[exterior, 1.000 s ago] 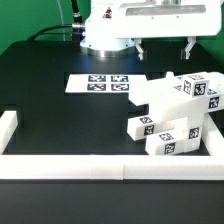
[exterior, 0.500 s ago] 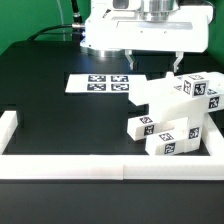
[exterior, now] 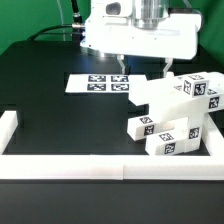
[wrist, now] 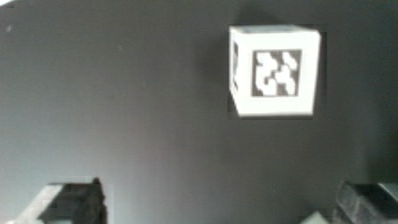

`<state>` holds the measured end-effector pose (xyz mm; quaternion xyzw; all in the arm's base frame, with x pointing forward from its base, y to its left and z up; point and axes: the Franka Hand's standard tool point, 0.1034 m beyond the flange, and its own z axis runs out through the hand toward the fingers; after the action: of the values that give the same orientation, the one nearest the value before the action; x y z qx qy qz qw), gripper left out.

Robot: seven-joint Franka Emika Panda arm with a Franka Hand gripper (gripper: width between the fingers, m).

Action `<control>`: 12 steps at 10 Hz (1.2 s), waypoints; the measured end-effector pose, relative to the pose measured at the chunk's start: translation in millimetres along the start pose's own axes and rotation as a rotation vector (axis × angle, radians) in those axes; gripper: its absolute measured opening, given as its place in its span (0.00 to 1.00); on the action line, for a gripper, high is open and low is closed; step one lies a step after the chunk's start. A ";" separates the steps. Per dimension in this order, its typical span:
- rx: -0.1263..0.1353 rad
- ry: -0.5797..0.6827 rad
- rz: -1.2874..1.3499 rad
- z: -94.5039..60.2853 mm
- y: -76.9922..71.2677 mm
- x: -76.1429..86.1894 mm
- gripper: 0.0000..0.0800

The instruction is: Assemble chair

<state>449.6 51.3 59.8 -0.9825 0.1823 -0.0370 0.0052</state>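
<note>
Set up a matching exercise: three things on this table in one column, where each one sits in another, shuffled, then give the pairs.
Things:
1. flat white marker board with black square tags
2. pile of chunky white plastic chair parts with tags
3. long plain white border wall

Places:
A. along the table's near edge in the exterior view
B. at the exterior view's right, on the black tabletop
C. flat on the tabletop, in the upper half of the exterior view

Pairs: 1-C, 2-B, 3-A
</note>
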 end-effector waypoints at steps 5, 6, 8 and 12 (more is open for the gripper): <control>-0.032 -0.004 -0.035 24.3 -8.1 -10.2 0.81; -0.034 -0.003 -0.039 26.2 -10.7 -8.7 0.81; -0.039 -0.003 -0.044 30.3 -12.4 -7.4 0.81; -0.053 -0.013 -0.062 41.7 -13.8 -18.9 0.81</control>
<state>440.0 70.9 17.3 -0.9877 0.1525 -0.0261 -0.0208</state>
